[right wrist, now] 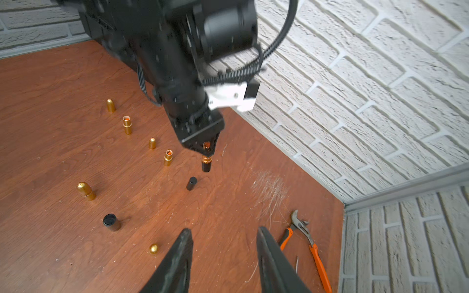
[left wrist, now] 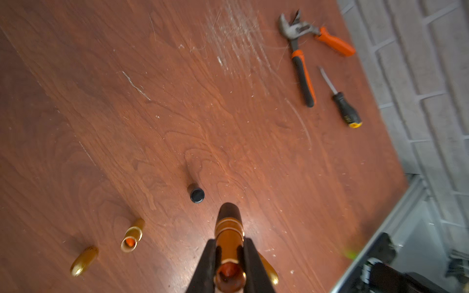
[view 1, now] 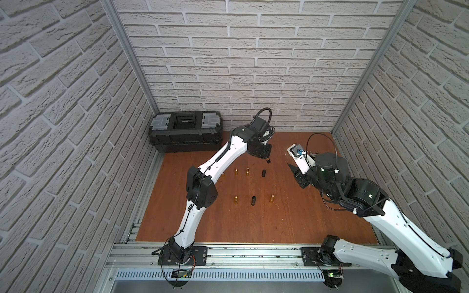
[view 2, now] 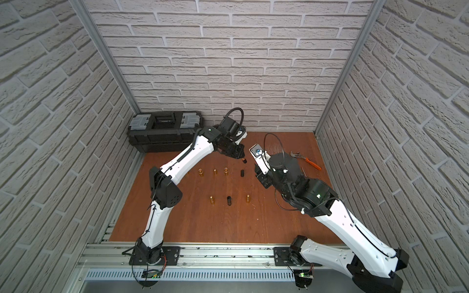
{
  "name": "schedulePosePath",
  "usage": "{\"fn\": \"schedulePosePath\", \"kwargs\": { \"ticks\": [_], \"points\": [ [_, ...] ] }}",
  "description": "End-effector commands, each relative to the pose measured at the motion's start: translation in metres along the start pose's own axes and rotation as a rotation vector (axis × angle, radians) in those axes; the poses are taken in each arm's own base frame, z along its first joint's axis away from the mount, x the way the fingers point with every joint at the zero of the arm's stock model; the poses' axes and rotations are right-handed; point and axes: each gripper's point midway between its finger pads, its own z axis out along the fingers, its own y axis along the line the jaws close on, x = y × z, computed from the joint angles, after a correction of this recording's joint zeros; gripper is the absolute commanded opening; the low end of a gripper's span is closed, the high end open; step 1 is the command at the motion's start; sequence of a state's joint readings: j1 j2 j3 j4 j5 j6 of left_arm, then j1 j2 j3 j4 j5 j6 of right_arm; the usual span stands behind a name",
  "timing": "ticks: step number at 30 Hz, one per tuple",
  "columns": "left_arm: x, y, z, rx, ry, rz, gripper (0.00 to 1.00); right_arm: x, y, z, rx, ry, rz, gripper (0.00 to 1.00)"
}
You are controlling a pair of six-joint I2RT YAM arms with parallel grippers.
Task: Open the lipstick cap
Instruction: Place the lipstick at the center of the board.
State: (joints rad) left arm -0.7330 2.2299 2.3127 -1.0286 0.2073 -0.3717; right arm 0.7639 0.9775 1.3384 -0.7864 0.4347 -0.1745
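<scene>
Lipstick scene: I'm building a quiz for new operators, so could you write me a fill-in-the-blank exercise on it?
The left end effector is shut on a lipstick with a gold tube and a ____ base.
The right end effector holds nothing and is ____.
The pliers on the table have black and ____ handles.
Missing words: black; open; orange.

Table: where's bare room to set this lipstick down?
Widest free patch: bare wood between the near row of tubes and the front rail. Also open between the black cap and the pliers. Crowded: that row and the far row.
</scene>
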Motion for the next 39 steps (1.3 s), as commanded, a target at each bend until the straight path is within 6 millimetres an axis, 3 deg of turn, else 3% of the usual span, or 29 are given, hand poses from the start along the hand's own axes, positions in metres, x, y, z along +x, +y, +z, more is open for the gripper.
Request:
{"fn": "schedulePosePath", "kwargs": {
  "ticks": [1, 9, 18, 39],
  "points": [
    [-0.01, 0.003, 0.016, -0.086, -0.043, 0.083, 0.16, 0.007, -0.011, -0.008, 0.053, -0.004, 0.006, 0.45],
    [0.003, -0.014, 0.066, -0.13, 0.003, 0.183, 0.17, 0.016, -0.007, -0.004, 0.049, 0.014, 0.007, 0.45],
    [0.013, -0.019, 0.101, -0.162, 0.029, 0.226, 0.17, 0.019, -0.002, -0.001, 0.031, 0.028, 0.004, 0.44],
    [0.034, -0.007, 0.13, -0.18, 0.122, 0.242, 0.21, 0.025, 0.003, 0.005, 0.021, 0.056, -0.003, 0.43]
  ]
}}
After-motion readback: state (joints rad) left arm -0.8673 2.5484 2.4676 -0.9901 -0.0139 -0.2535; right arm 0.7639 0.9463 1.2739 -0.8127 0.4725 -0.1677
